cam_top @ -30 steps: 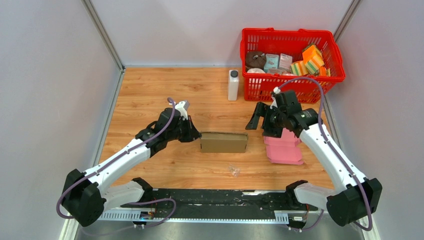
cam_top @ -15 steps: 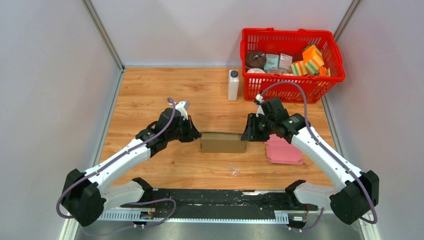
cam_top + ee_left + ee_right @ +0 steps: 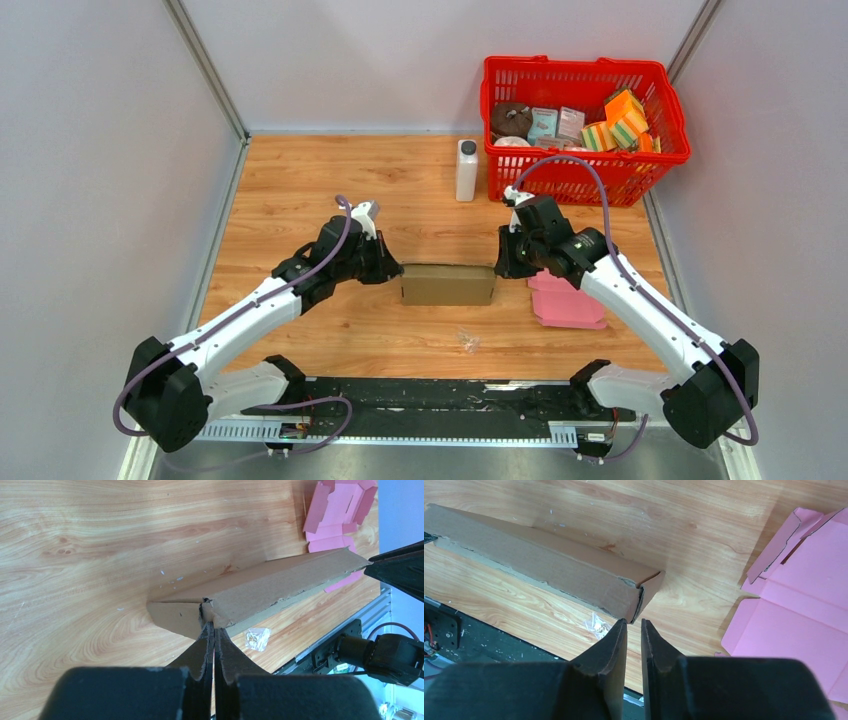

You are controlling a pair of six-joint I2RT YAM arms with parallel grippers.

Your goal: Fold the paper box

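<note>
So the long brown cardboard box (image 3: pixel 447 285) is lying flat on the wooden tabletop (image 3: pixel 300 190). It sits on the arm-base side of the red plastic basket (image 3: pixel 585 62) and off toward the basket's left, well apart from it.

My guess is it weighs next to nothing. It's thin corrugated card, stiff along the panels but floppy at the creases, and the edges look a bit ragged, so a hard squeeze could crush a corner. It should also skate around on that smooth wood unless both ends are pinned. The end flaps look like the sensible place to grab it.

The left gripper (image 3: pixel 210 626) is at the box end farthest from the basket. Its fingers are pressed tight together right where the end flap meets the body, and it looks to me like they're pinching that flap's edge.

The right gripper (image 3: pixel 634 623) is at the end nearer the basket. Its jaws are only a sliver apart with the box's end edge right at the tips, and honestly I can't tell if it has the card yet.

As for clutter, there's a single opened-out pink cardboard box (image 3: pixel 570 305) on the arm side of the basket, near the right arm's elbow room. A white bottle (image 3: pixel 466 170) stands just beside the basket's left wall, and a crumpled bit of clear plastic (image 3: pixel 467 343) lies farther out from the basket than the box. The wood to the basket's left, past the bottle, is bare, and plain grey walls close in the sides.
</note>
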